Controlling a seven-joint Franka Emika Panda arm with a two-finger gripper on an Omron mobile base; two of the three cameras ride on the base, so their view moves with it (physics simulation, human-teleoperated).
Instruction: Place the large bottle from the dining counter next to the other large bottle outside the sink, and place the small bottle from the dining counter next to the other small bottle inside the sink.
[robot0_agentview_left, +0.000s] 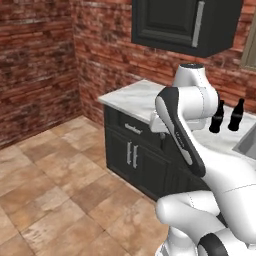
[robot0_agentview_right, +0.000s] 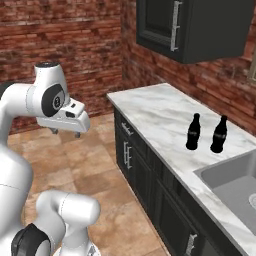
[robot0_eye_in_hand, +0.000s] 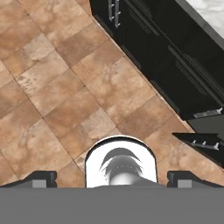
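Note:
Two tall black large bottles (robot0_agentview_right: 193, 132) (robot0_agentview_right: 219, 134) stand upright side by side on the marble counter (robot0_agentview_right: 155, 107), just left of the sink (robot0_agentview_right: 225, 182); I cannot tell which one came from the dining counter. The left base view shows the same pair of bottles (robot0_agentview_left: 217, 117) (robot0_agentview_left: 236, 115) beside the sink's corner (robot0_agentview_left: 247, 142). My gripper (robot0_agentview_right: 65, 133) hangs open and empty over the floor, well left of the counter, pointing down. Its fingertips (robot0_eye_in_hand: 41, 177) stand wide apart above the tiles. The small bottle, the other small bottle and the dining counter are out of view.
Dark cabinets with silver handles (robot0_agentview_right: 127, 155) run under the counter. A dark wall cabinet (robot0_agentview_right: 195, 25) hangs above it. Brick walls close the corner behind. Brown floor tiles (robot0_eye_in_hand: 65, 96) spread out to the left of the cabinets.

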